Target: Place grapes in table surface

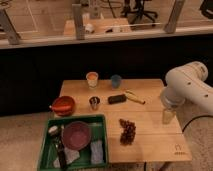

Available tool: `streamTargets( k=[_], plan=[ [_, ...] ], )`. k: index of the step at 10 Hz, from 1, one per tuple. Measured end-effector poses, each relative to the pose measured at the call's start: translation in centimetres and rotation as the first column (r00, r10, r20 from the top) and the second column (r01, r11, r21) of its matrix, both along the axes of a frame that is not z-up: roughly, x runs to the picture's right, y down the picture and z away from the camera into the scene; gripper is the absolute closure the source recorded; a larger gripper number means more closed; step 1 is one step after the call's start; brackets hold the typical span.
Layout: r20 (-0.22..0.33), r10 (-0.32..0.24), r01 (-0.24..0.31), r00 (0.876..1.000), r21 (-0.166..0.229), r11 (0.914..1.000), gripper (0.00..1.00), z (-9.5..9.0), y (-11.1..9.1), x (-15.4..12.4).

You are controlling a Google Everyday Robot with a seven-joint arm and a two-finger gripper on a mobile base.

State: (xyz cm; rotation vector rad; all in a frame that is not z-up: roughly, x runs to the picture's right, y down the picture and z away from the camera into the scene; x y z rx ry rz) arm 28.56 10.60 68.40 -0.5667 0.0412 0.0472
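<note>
The grapes (127, 131), a dark red-purple lumpy bunch, lie on the light tan table surface (150, 117), right of the green tray and towards the front. My gripper (168, 115) hangs from the white arm (187, 87) over the table's right edge. It is apart from the grapes, well to their right and a little further back. Nothing shows in it.
A green tray (46, 155) at front left holds a purple bowl (76, 135) and utensils. On the table are a red bowl (63, 105), a metal cup (94, 103), a cream cup (92, 79), a blue cup (116, 81), a flat black object (117, 99) and a banana (134, 96).
</note>
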Motion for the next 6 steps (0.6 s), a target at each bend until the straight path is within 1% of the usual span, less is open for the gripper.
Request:
streamTargets(
  k=[1, 2, 4, 6],
  plan=[
    [0.007, 0.009, -0.009, 1.0, 0.001, 1.0, 0.2, 0.1, 0.1, 0.0],
    [0.036, 0.025, -0.024, 0.999, -0.006, 0.9997, 0.2, 0.5, 0.8, -0.3],
    [0.103, 0.03, -0.027, 0.994, -0.029, 0.9992, 0.2, 1.7, 3.1, -1.9],
    [0.175, 0.015, -0.003, 0.984, -0.072, 0.9974, 0.2, 3.2, 6.5, -4.4]
  ],
)
